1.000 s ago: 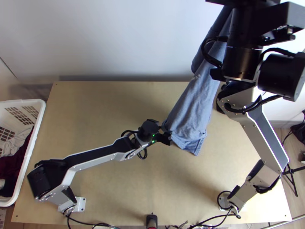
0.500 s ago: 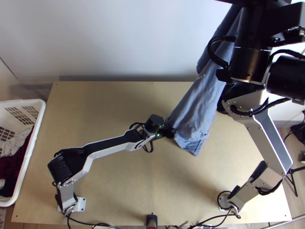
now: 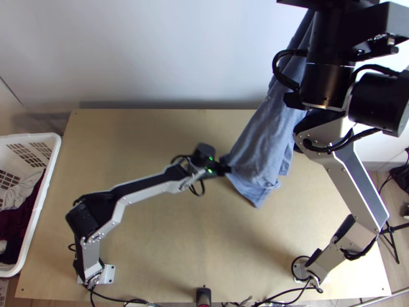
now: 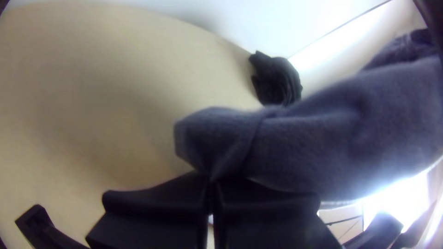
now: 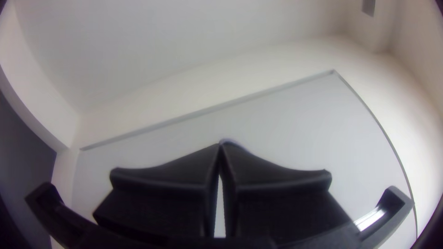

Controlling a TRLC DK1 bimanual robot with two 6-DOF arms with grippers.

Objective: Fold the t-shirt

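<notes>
T-shirt [image 3: 268, 133] slants down over table [image 3: 153, 250]; we see left gripper [image 4: 211, 180] pinched closed near its low end, right gripper [image 5: 220, 144] closed on a sliver; we judge it light, limp, bunching easily, best held at hem corners

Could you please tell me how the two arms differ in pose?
The left arm extends low over the table, while the right arm rises high, nearer the top camera. The left gripper pinches the t-shirt low down; the right gripper, its raised end. Both grippers are shut on cloth.
</notes>
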